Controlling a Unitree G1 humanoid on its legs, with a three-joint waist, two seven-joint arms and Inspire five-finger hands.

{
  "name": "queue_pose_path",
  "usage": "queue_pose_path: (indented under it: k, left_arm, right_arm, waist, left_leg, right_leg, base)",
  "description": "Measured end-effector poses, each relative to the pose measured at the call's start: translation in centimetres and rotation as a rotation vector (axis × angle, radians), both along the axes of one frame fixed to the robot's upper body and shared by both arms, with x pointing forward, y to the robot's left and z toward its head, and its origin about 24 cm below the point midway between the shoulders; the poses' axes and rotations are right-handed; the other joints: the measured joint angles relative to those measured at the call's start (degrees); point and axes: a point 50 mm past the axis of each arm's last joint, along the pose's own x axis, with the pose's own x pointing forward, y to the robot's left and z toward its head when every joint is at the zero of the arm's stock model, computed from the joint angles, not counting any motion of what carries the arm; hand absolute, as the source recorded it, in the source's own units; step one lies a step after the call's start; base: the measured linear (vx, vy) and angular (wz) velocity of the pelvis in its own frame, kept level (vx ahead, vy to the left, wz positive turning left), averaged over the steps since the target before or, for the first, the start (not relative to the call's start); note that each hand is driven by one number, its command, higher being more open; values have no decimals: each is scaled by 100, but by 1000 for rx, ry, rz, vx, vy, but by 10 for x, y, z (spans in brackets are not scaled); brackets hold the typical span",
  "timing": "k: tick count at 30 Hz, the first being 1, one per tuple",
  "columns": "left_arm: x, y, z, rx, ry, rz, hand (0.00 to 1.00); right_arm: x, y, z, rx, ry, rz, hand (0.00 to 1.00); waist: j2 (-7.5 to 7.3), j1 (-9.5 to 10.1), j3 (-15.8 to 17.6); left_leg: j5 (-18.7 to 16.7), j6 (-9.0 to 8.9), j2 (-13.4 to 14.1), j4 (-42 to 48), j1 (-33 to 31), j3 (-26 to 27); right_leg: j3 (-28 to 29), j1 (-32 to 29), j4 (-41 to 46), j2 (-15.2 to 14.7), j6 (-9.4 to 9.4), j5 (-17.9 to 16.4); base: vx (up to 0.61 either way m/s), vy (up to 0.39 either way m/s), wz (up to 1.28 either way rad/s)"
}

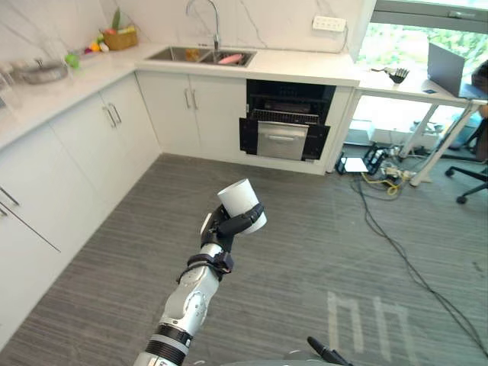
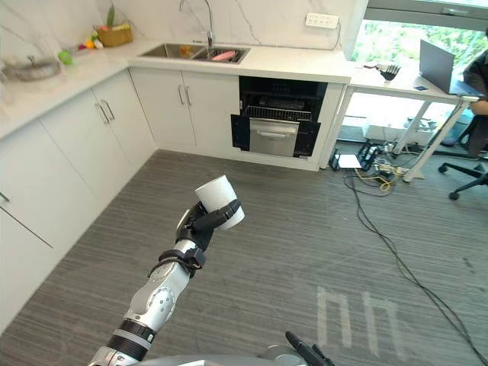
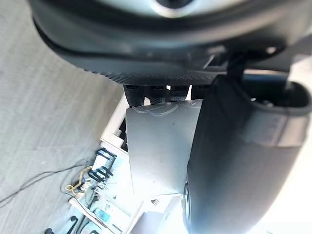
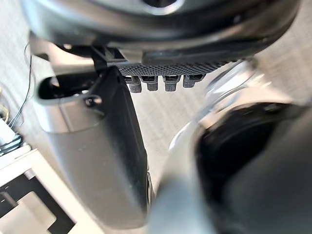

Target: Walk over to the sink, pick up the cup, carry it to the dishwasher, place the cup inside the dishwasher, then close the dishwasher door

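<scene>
The white cup (image 1: 242,200) is up in the air over the grey striped floor (image 1: 305,244), tilted. The left hand (image 1: 229,225) grasps it, fingers and thumb curled round its wall. The right hand (image 1: 326,354) shows at the lower edge of the head views; whether it is released or clenched I cannot tell. Well beyond the cup, the dishwasher (image 1: 284,122) stands open under the white counter (image 1: 305,67), its rack showing. Just left of it the sink (image 1: 200,55) holds a pink item (image 1: 231,59).
</scene>
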Motion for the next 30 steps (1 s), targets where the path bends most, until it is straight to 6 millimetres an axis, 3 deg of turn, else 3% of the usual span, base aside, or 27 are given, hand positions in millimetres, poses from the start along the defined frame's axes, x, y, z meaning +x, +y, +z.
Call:
queue_pose_path:
  k: [1, 3, 4, 5, 6, 7, 9, 10, 11, 12, 13, 14, 15, 16, 17, 18, 19, 21, 22, 24, 26, 27, 28, 29, 30]
  left_arm:
    - [-2, 3, -1, -6, -2, 4, 0]
    - [-8, 9, 0, -13, -7, 27, 0]
    - [-11, 10, 2, -18, -20, 34, 0]
    - [-13, 11, 5, -22, -31, 41, 0]
    - [-13, 11, 7, -24, -37, 46, 0]
    - [-12, 11, 7, -24, -43, 50, 0]
    - [-14, 11, 1, -20, -21, 46, 0]
    - [-15, 14, -2, -19, -9, 54, 0]
    - [-14, 17, -2, -18, -10, 63, 0]
    - [-13, 25, -2, -10, -12, 88, 0]
    - [-13, 30, -3, 2, -9, 96, 0]
    - [-13, 32, -3, 10, -10, 95, 0]
    - [-13, 35, -2, 21, -14, 93, 0]
    - [-12, 38, -1, 42, -22, 92, 0]
    - [-12, 39, 0, 56, -28, 89, 0]
    - [-8, 38, 4, 67, -49, 94, 0]
    - [-5, 39, 8, 76, -69, 114, 0]
    - [-1, 37, 12, 79, -82, 131, 0]
    - [0, 34, 14, 79, -90, 137, 0]
    - [-1, 26, 14, 94, -98, 122, 0]
    - [-1, 21, 19, 127, -127, 114, 0]
    - [-1, 22, 22, 128, -139, 118, 0]
    - [-1, 19, 23, 118, -143, 119, 0]
    - [-2, 16, 23, 110, -143, 114, 0]
    - [-2, 8, 24, 90, -151, 91, 0]
  right_arm:
    - [7, -1, 1, -2, -21, -4, 100]
    - [24, -1, 2, -4, -66, 13, 100]
    - [33, 0, 3, -4, -91, 30, 100]
    - [40, 2, 4, -2, -108, 51, 100]
    - [42, 2, 4, 1, -113, 60, 100]
    - [45, 3, 3, 9, -104, 59, 100]
    - [39, 3, -1, 7, -60, 37, 100]
    - [34, 0, -2, -8, -34, 30, 100]
    - [32, 0, -2, -12, -25, 27, 100]
    - [33, 2, -3, -17, -20, 38, 100]
    - [25, 1, -4, -28, 3, 44, 100]
    - [21, 0, -4, -39, 18, 48, 100]
    - [16, -2, -5, -59, 41, 42, 100]
    - [12, -4, -5, -82, 50, 36, 100]
    - [10, -4, -5, -97, 54, 45, 100]
    - [12, -5, -3, -123, 39, 69, 100]
    - [19, -4, -1, -147, 10, 75, 100]
    - [27, 0, 1, -165, -22, 61, 100]
    - [32, 2, 4, -184, -49, 56, 100]
    - [34, 5, 8, -201, -77, 53, 100]
    - [34, 12, 12, -191, -119, 50, 100]
    - [34, 14, 14, -191, -133, 56, 100]
    - [34, 12, 15, -198, -145, 56, 100]
    - [35, 10, 15, -206, -145, 52, 100]
    - [39, 5, 17, -219, -156, 49, 100]
  waist:
    - [-16, 86, 7]
    - [-34, 104, 8]
    - [-34, 110, 9]
    - [-46, 198, 1]
    - [-32, 212, 5]
    - [-26, 204, 52]
    - [-1, 174, 65]
    - [-51, 221, 29]
    - [-106, 226, 29]
    - [-259, 200, 54]
    - [-380, 186, 58]
    - [-440, 205, 81]
    - [-508, 251, 113]
    - [-498, 213, 107]
    - [-458, 169, 85]
    - [-465, 140, 84]
    - [-451, 50, 97]
    - [-445, -61, 106]
    - [-410, -132, 128]
    - [-395, -126, 142]
    - [-423, -6, 109]
    - [-469, 27, 80]
    - [-355, 49, 59]
    - [-268, 47, 50]
    - [-205, 11, 37]
  left_leg:
    - [-274, 10, -204, -656, -93, 88]
    - [-221, -14, -686, -2431, -211, 137]
    - [203, -66, -989, -3932, -308, 16]
    - [781, -241, -1071, -4454, -508, -263]
    - [892, -341, -1040, -4564, -633, -333]
    - [1105, -330, -972, -4840, -741, -265]
    - [1521, -129, -970, -5127, -732, -29]
    - [1954, 15, -1048, -4988, -591, -67]
    - [2001, 106, -1150, -4883, -561, -122]
    - [1703, 369, -1386, -4639, -478, -104]
    - [1456, 498, -1598, -4450, -251, -13]
    - [1329, 492, -1694, -4365, -76, 60]
    - [986, 531, -1846, -4244, 298, 128]
    - [752, 556, -1950, -4283, 667, 88]
    - [685, 571, -1980, -4385, 854, 25]
    - [592, 591, -2051, -4576, 1180, -51]
    - [527, 595, -2079, -4720, 1411, -229]
    - [411, 608, -2062, -4890, 1663, -496]
    - [248, 547, -2015, -4904, 1805, -695]
    - [-33, 410, -1885, -4831, 2051, -922]
    - [-654, 91, -1597, -4360, 2264, -1085]
    - [-814, -15, -1580, -4227, 2302, -1126]
    - [-1061, -127, -1397, -4066, 2469, -1182]
    - [-1060, -122, -1315, -4060, 2525, -1147]
    - [-965, -60, -1212, -4039, 2587, -1099]
  right_leg:
    - [161, 116, -49, -37, -26, -68]
    - [393, 215, -257, -139, -19, -84]
    - [540, 276, -465, -182, 63, -32]
    - [738, 344, -661, -192, 140, 20]
    - [789, 388, -754, -165, 189, 38]
    - [845, 579, -878, -137, 268, 17]
    - [797, 889, -837, -165, 419, -71]
    - [789, 967, -639, -299, 678, -252]
    - [769, 947, -428, -408, 823, -375]
    - [689, 803, 238, -687, 1110, -575]
    - [564, 647, 1072, -956, 1209, -559]
    - [468, 588, 1524, -1110, 1341, -481]
    - [273, 369, 2591, -1378, 1653, -30]
    - [188, 41, 3540, -1554, 1786, 1010]
    - [161, -109, 3905, -1605, 1666, 1644]
    - [139, -561, 4761, -1734, 1403, 1368]
    - [41, -1005, 5196, -1743, 1081, 852]
    - [-52, -1525, 5119, -1650, 830, 366]
    - [-73, -1909, 4675, -1586, 791, 173]
    - [-167, -2168, 3161, -1558, 829, 138]
    - [-279, -2026, 282, -1312, 910, 620]
    - [-226, -2010, -193, -1280, 940, 805]
    - [-193, -1907, 14, -1153, 865, 1570]
    - [-197, -1934, 243, -1115, 852, 1578]
    - [-205, -1992, 719, -1100, 836, 1343]
  base:
    - [350, -135, -57]
    - [310, -42, -65]
    - [358, 13, -69]
    - [386, 21, -67]
    - [435, 40, -55]
    - [367, 45, -24]
    - [535, 109, -16]
    - [513, 130, -24]
    - [538, 148, -27]
    - [674, 179, -4]
    - [678, 172, -2]
    - [588, 131, -8]
    - [550, 119, -6]
    - [530, 122, 6]
    - [475, 119, 23]
    - [429, 73, 43]
    - [485, 23, 52]
    - [371, -67, 72]
    - [344, -154, 90]
    - [376, -218, 74]
    - [476, -334, 48]
    - [698, -453, 39]
    - [499, -308, 31]
    - [592, -352, 58]
    - [392, -252, 61]
